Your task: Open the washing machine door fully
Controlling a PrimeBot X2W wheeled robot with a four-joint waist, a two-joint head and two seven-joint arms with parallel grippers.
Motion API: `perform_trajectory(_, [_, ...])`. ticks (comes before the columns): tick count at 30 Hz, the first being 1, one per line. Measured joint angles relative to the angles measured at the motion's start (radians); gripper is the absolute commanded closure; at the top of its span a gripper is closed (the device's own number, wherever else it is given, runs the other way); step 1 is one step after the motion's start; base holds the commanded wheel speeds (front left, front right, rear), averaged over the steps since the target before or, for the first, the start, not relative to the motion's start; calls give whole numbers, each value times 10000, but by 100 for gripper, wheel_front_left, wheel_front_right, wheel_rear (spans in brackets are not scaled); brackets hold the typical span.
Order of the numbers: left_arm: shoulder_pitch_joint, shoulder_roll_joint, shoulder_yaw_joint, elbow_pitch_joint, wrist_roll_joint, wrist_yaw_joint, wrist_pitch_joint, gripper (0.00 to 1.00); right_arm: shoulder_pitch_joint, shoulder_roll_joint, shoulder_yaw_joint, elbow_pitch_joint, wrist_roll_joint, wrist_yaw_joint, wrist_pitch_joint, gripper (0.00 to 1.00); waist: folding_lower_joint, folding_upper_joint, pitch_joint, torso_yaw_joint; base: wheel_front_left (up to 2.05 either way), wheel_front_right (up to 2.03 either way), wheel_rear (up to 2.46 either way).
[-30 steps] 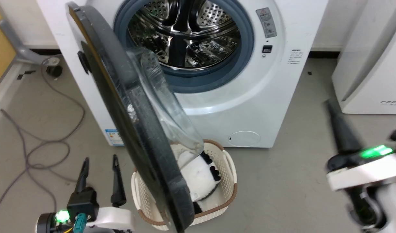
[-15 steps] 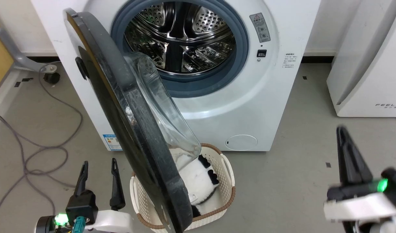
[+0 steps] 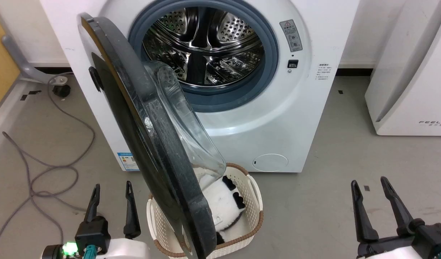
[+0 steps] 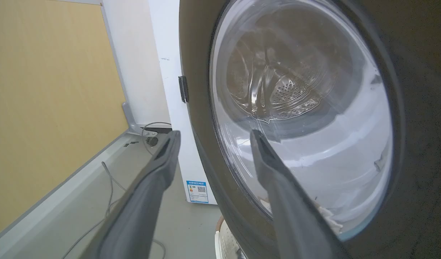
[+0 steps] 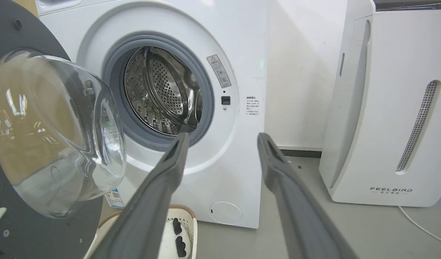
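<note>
The door [image 3: 159, 140] stands wide open, swung out from the washer [image 3: 278, 118] over a basket [image 3: 255, 201]. My left gripper [image 3: 112, 185] sits beside its outer face and my right gripper [image 3: 369, 181] well clear. Both have fingers apart and empty, likely done pushing it.

Smooth grey floor [image 3: 332, 194], evenly lit. Plain white wall [image 5: 299, 72] on far side, dark skirting strip [image 3: 350, 71] along its base. Matte yellow wall panel [image 4: 44, 108] at left. Loose grey cable [image 3: 54, 167] looped on floor, left. Tall white slotted appliance [image 3: 407, 72] at far right.
</note>
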Motion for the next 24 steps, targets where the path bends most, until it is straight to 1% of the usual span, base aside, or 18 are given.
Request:
perform_trajectory(7, [-1, -6, 15, 13, -8, 2, 0, 0, 152, 54, -186, -23, -144, 0, 0, 0, 1, 0, -84, 152, 0, 0, 0])
perform_trajectory(8, [-1, -8, 59, 13, -19, 6, 0, 5, 152, 59, -207, -29, -196, 0, 0, 0, 0, 0, -97, 167, 0, 0, 0])
perform_trajectory(9, [-1, -12, 130, 6, -27, 33, 0, 58, 153, 63, -224, -33, -251, 0, 0, 0, 0, 0, -107, 179, 0, 0, 0])
perform_trajectory(10, [-1, -10, 198, -19, -27, 56, 0, 91, 154, 63, -242, -33, -293, 0, 0, 0, 0, 0, -117, 189, 0, 0, 0])
perform_trajectory(11, [-1, -2, 245, -44, -27, 71, 0, 100, 155, 67, -251, -33, -328, 0, 0, 0, 1, 0, -128, 197, 0, 0, 0])
perform_trajectory(15, [-29, 15, 395, -437, -15, 73, 0, 100, 204, 75, -276, -52, -443, 0, 0, 0, 1, 0, -163, 228, 0, 0, 0])
perform_trajectory(20, [-212, 65, 506, -1511, 52, 77, 0, 100, 338, 82, -268, -61, -410, 0, 0, 0, 0, 0, -193, 252, 0, 0, 0])
perform_trajectory(24, [-499, 138, 316, -2545, 192, 21, -10, 100, 356, 86, -267, -63, -380, 0, 0, 0, 1, 0, -202, 263, 0, 0, 0])
